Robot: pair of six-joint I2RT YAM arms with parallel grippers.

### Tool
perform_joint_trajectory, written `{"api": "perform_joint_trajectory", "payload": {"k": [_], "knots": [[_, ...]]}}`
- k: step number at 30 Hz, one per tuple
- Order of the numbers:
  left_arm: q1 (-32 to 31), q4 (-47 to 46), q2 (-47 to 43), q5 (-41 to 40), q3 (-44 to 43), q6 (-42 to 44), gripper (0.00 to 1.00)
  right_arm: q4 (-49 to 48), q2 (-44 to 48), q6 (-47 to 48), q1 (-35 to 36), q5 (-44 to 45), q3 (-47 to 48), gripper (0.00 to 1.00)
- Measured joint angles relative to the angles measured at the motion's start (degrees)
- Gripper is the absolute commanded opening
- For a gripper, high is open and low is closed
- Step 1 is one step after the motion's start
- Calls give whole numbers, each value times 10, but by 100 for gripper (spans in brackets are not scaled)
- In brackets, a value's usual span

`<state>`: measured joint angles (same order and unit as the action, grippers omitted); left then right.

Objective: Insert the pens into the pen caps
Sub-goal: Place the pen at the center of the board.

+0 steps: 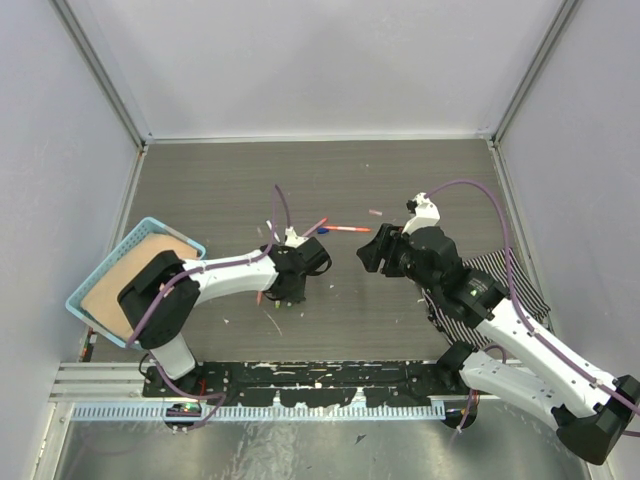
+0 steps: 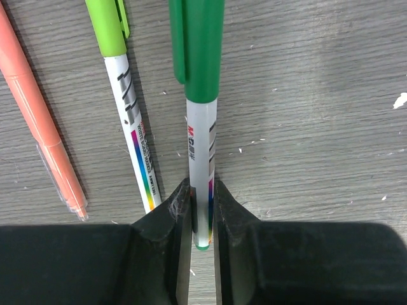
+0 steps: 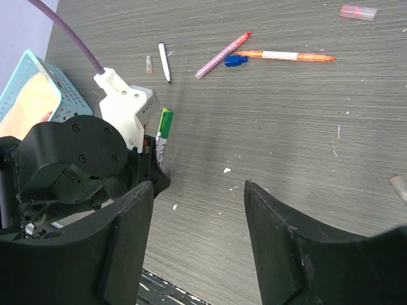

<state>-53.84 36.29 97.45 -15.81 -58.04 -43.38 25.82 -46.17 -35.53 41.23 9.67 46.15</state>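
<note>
Left claw (image 2: 200,190): jaws narrow, pads against both sides of the white barrel of the dark-green-capped pen (image 2: 202,146), right at its tail end. The lime-capped pen (image 2: 130,121) is just beside it, not touching, and the all-orange pen (image 2: 38,121) is further out and angled. The other side is bare table (image 2: 318,127). Right claw (image 3: 198,210): wide open, holding nothing, hovering near my left wrist. Ahead of it the blue cap (image 3: 234,60) sits just beside the purple pen (image 3: 221,56) and the orange-ended pen (image 3: 289,56). The pink cap (image 3: 358,12) is well apart. Teal basket (image 1: 110,262) leans at the left wall, striped cloth (image 1: 520,285) lies by the right wall. There's open room toward the back wall.
</note>
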Motion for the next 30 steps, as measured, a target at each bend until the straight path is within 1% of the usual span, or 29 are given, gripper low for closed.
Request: {"api": "perform_joint_trajectory", "payload": {"k": [9, 13, 24, 28, 30], "knots": [[2, 0, 1, 2, -1, 0, 28, 0, -9, 2, 0, -7, 0, 64], [2, 0, 2, 3, -1, 0, 25, -1, -8, 5, 0, -8, 0, 64], [2, 0, 2, 7, -1, -13, 23, -1, -8, 9, 0, -8, 0, 64], [3, 0, 1, 7, -1, -20, 24, -1, -8, 9, 0, -8, 0, 64], [3, 0, 1, 7, -1, -21, 28, -1, -8, 9, 0, -8, 0, 64]]}}
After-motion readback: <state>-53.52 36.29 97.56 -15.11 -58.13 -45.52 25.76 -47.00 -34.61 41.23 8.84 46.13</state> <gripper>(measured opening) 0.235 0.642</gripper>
